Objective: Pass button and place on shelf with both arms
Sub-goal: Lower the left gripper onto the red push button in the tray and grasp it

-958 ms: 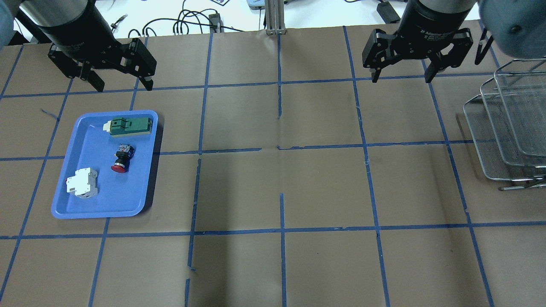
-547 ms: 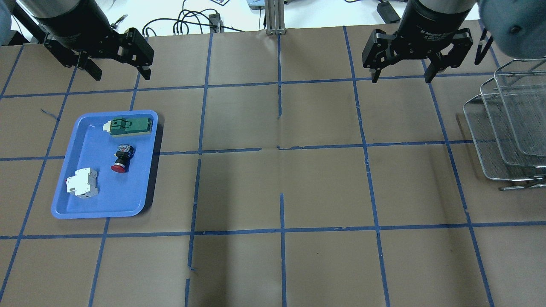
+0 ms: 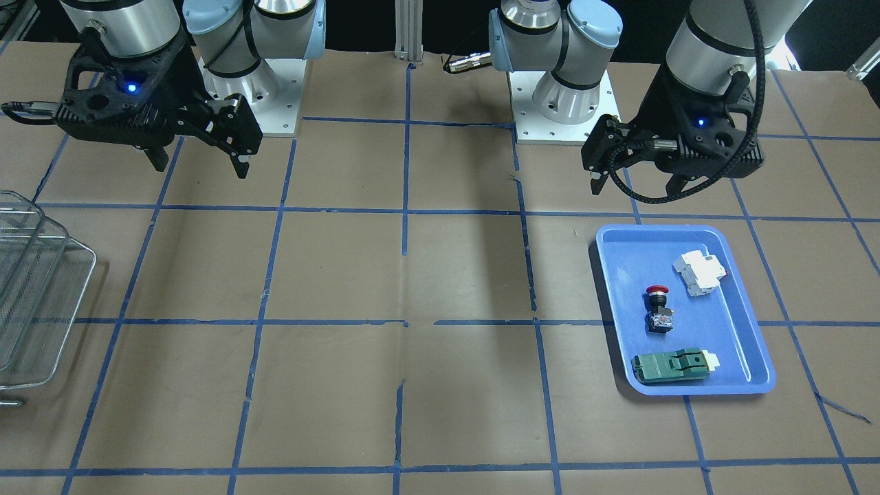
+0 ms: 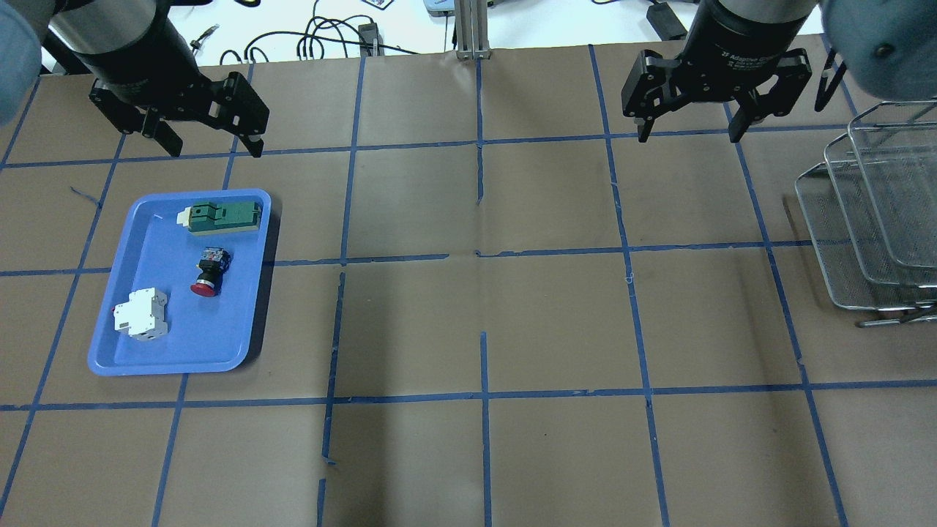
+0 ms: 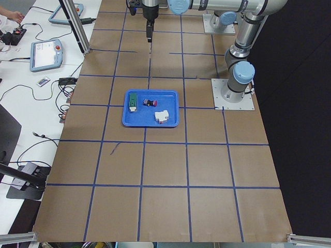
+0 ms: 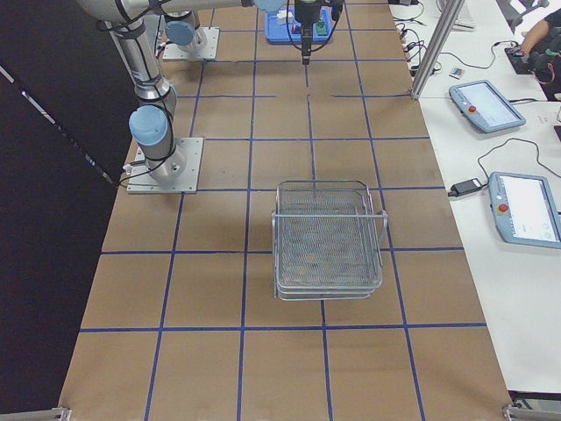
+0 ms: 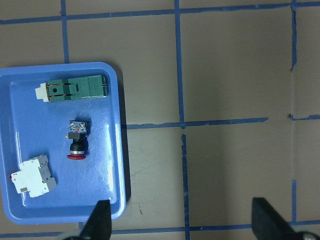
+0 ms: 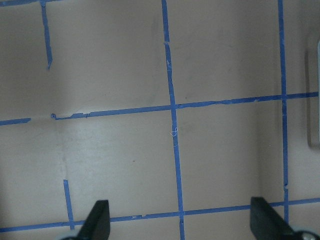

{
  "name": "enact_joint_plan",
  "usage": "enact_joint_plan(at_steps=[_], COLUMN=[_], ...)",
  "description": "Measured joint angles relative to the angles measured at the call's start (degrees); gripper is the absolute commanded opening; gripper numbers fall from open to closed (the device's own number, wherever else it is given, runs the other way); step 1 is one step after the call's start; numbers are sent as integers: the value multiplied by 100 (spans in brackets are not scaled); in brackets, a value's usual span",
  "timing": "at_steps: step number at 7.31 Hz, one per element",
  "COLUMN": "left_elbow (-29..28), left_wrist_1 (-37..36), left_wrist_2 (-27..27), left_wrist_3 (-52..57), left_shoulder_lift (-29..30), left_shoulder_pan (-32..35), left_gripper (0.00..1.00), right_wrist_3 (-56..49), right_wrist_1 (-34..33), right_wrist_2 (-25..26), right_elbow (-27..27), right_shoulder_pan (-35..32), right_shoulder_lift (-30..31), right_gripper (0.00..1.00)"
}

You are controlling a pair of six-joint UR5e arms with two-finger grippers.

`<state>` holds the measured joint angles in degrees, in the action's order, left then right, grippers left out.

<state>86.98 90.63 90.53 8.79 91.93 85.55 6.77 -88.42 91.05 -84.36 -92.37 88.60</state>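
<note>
Your left gripper (image 4: 214, 150) and right gripper (image 4: 688, 135) hung with jaws apart, empty. You likely needed to straddle the push button's (image 4: 208, 272) black body, at the left's six o'clock.

The button (image 4: 207, 273) is lying on its side in the blue tray (image 4: 110, 359) on the left part of the table. Its red mushroom cap is pointing toward the robot, and its black body and small contact block are pointing to the far side. The shelf (image 4: 842, 241), a silver wire-mesh rack of stepped shallow trays, is standing at the right edge of the table, well apart from the button. The left gripper (image 4: 215, 151) is hanging above the table just beyond the tray's far end with its fingers spread wide. The right gripper (image 4: 688, 137) is hovering near the shelf, its fingers likewise spread, holding nothing.
</note>
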Motion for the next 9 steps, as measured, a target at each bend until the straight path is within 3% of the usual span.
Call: enact_joint_plan(at_steps=[3,5,7,9], left_elbow=[1166,1909,2209,2291], left_wrist_1=[-804,-2174,-3088,-3427], left_wrist_2=[1,-3,-17,-33], left_wrist_3=[1229,2182,2647,2891], left_shoulder_lift=[92,489,970,1345], left_shoulder_pan=[-984,-1501,-1671,-1773], left_gripper=[100,100,100,100], right_wrist_3=[0,0,0,0], right_wrist_1=[0,0,0,0], right_wrist_2=[0,0,0,0], right_elbow=[-1,-2,-2,-1], right_shoulder_pan=[0,0,0,0], right_shoulder_lift=[0,0,0,0], right_gripper=[100,100,100,100])
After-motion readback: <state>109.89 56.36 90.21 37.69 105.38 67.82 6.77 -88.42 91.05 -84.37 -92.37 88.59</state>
